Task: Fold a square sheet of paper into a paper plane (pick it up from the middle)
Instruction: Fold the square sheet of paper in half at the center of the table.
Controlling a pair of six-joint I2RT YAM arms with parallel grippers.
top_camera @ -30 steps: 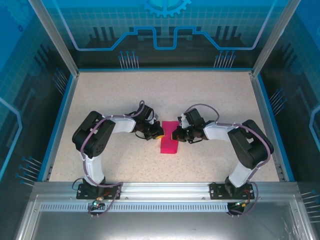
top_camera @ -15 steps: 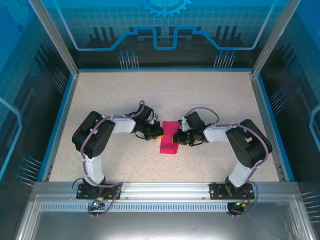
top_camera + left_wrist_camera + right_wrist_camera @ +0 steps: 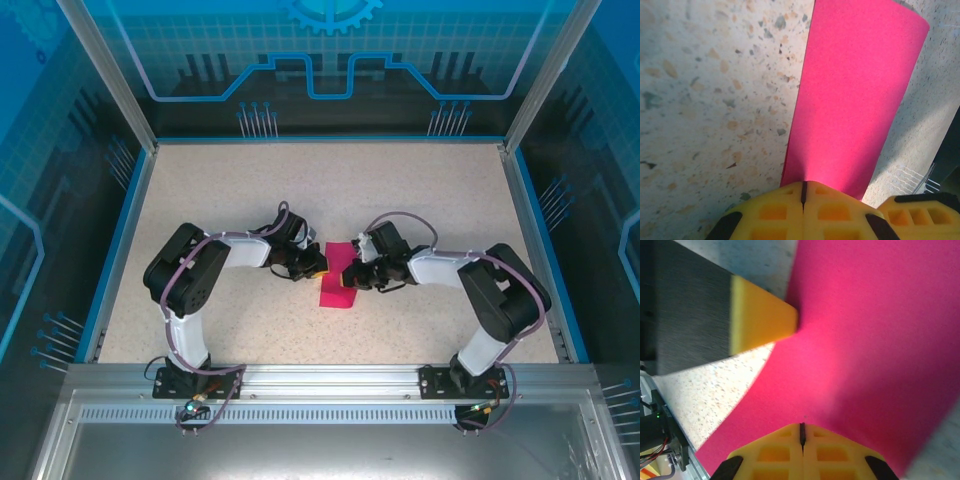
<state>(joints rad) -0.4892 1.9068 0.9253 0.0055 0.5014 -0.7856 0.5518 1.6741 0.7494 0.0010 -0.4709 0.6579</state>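
Top view: square sheet of paper (image 3: 337, 284), folded to narrow magenta strip, lay flat at centre of table (image 3: 420, 190), between your two arms. Your left gripper (image 3: 318, 264) met strip's far left edge; your right gripper (image 3: 349, 281) sat on its right side. Left wrist view: yellow fingers (image 3: 775, 212) were pressed together, tips over near end of strip. Right wrist view: fingers likewise closed, tips on paper. Pinching or merely pressing: could not tell.
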